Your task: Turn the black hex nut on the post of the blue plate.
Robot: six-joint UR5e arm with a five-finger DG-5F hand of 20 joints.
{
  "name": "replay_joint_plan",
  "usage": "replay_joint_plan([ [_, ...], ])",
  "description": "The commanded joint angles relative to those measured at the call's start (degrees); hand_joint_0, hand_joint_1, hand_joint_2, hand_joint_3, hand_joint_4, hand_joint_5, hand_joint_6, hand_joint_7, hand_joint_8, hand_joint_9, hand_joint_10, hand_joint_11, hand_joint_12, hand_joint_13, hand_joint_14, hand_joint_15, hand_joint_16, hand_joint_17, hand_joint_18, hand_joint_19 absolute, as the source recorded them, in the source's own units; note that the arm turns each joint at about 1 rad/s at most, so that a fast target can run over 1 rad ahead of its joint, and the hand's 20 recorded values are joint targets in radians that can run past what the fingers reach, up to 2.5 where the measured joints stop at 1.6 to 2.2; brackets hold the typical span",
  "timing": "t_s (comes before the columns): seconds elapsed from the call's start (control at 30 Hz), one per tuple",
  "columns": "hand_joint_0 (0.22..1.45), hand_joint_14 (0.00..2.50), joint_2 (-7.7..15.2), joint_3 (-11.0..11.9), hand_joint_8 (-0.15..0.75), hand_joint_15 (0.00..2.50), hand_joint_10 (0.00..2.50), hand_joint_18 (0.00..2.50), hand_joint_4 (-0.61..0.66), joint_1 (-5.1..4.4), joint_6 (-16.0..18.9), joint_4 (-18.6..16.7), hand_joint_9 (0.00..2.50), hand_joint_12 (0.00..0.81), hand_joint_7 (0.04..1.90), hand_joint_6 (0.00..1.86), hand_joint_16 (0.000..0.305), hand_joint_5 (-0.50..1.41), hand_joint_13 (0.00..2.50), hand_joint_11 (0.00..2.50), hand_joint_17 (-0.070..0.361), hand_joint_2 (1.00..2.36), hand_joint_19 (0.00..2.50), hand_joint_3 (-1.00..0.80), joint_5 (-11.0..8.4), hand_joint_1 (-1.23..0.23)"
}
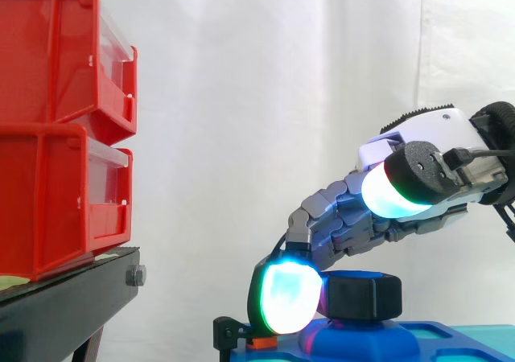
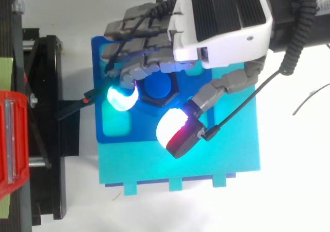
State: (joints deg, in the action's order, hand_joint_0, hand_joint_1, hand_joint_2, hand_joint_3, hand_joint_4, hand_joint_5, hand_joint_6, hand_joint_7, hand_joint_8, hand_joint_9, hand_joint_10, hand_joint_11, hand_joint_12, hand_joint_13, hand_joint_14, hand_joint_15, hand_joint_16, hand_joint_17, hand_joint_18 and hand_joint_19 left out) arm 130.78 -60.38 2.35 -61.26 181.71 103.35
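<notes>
The black hex nut sits on the blue post that rises from the blue plate. My hand reaches in from the right and hangs over the nut. Its fingers curl round the nut's far and left sides. One glowing cyan fingertip presses against the nut's left face. The thumb, glowing white and cyan, is raised on the near side, above the nut and apart from it.
A teal sheet lies under the blue plate. Two stacked red bins stand on the black stand at the left. A black clamp with an orange tip holds the plate's left edge.
</notes>
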Motion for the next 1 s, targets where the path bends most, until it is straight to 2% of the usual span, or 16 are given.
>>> replay_joint_plan([
  [0.0, 0.47, 0.0, 0.0, 0.0, 0.204, 0.06, 0.0, 0.0, 0.14, 0.38, 0.0, 0.0, 0.24, 0.325, 0.78, 0.5, 0.052, -0.21, 0.03, 0.01, 0.118, 1.0, 0.28, -0.5, 0.72, -0.25],
  [0.27, 0.47, 0.0, 0.0, 0.1, 0.204, 0.06, 0.0, 0.0, 0.14, 1.34, -0.1, 0.1, 0.24, 0.326, 0.78, 0.5, 0.052, -0.21, 0.03, 0.02, 0.117, 1.0, 0.27, -0.5, 2.3, -0.25],
  [0.5, 0.47, 0.0, 0.0, 0.1, 0.204, 0.06, 0.0, 0.0, 0.14, 1.78, -0.2, 0.0, 0.24, 0.325, 0.78, 0.5, 0.052, -0.21, 0.03, 0.01, 0.117, 1.0, 0.27, -0.5, 2.65, -0.25],
  [0.97, 0.47, 0.0, 0.0, 0.2, 0.204, 0.06, 0.0, 0.0, 0.14, 3.45, -0.4, -2.1, 0.24, 0.326, 0.78, 0.5, 0.052, -0.21, 0.03, 0.02, 0.117, 1.0, 0.27, -0.5, 5.11, -0.25],
])
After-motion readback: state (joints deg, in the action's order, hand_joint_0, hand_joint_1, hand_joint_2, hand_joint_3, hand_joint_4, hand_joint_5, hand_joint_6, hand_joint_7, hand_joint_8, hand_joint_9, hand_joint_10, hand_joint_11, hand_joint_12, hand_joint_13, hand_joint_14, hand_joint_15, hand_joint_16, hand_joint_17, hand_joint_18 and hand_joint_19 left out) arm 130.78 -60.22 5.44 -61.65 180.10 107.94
